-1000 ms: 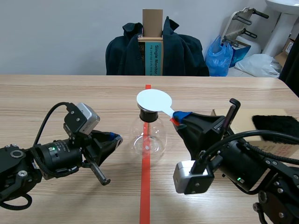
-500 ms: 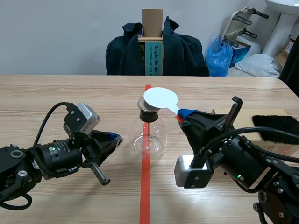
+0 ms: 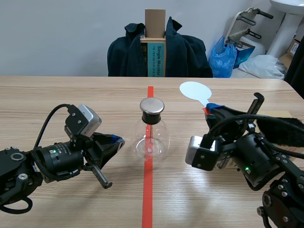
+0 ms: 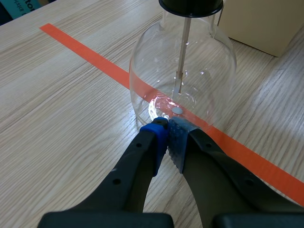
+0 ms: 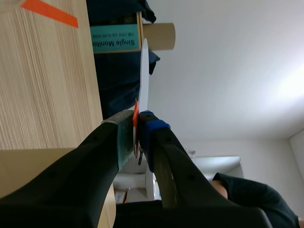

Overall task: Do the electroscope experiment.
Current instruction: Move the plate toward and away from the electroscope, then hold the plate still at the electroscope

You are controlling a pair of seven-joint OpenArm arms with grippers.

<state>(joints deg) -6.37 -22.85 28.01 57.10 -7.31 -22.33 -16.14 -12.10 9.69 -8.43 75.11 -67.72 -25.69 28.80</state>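
The electroscope (image 3: 151, 133) is a clear glass flask with a black cap and a metal rod inside; it stands on the orange-red tape line at the table's middle. My left gripper (image 3: 115, 141) rests shut just left of the flask (image 4: 183, 76), its pads (image 4: 156, 135) nearly touching the glass base. My right gripper (image 3: 212, 108) is lifted to the right of the flask, shut on the red handle of a white round paddle (image 3: 195, 90). In the right wrist view the paddle (image 5: 144, 71) is seen edge-on, sticking out ahead of the fingers.
A cardboard box (image 3: 247, 124) with a black cloth (image 3: 280, 127) on it lies at the table's right, beside the right arm. Behind the table stands a chair with a dark jacket (image 3: 159, 52) and a box. Bare table lies left of and in front of the flask.
The right gripper has carried the paddle from directly over the flask's cap to the right and away from it. The left arm has kept still.
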